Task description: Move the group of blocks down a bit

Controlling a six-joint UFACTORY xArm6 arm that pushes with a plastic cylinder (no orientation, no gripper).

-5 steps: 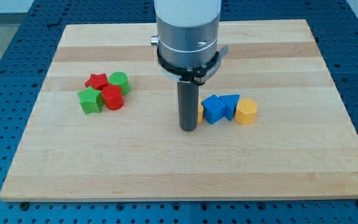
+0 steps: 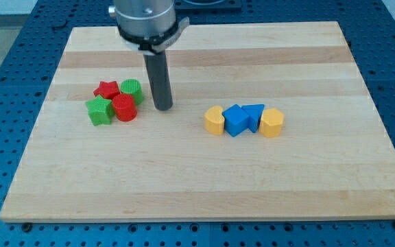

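A cluster of blocks sits at the board's left: a red star (image 2: 106, 88), a green cylinder (image 2: 132, 90), a green star (image 2: 99, 110) and a red cylinder (image 2: 123, 108). My tip (image 2: 162, 107) stands just to the right of this cluster, a small gap from the green cylinder and the red cylinder, touching nothing. A second row lies to the right of centre: a yellow block (image 2: 214, 120), a blue block (image 2: 235, 120), a blue triangle-like block (image 2: 254, 114) and a yellow block (image 2: 271, 123).
The wooden board (image 2: 204, 185) lies on a blue perforated table. The arm's grey body (image 2: 146, 17) hangs over the board's top left.
My tip has moved left and towards the board's top edge, from beside the left yellow block of the right row to just right of the red-green cluster. The yellow block it hid now shows.
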